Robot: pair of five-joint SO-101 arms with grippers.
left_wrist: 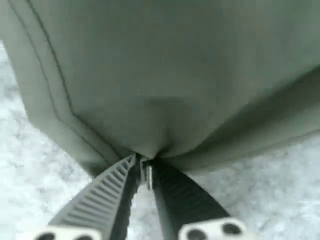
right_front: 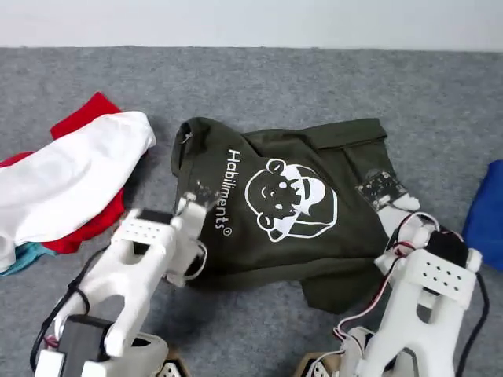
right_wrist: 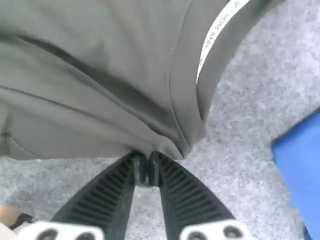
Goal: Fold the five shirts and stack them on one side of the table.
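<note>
A dark green shirt with a white cartoon print lies spread on the grey table, partly folded. My left gripper is at its left edge and is shut on the shirt's fabric, which bunches at the fingertips. My right gripper is at the shirt's right side, shut on a folded edge of the same shirt near the neck label. A blue shirt lies at the right edge, also seen as blue shirt.
A pile at the left holds a white shirt over a red shirt, with a teal shirt peeking out beneath. The grey table surface stretches behind the green shirt.
</note>
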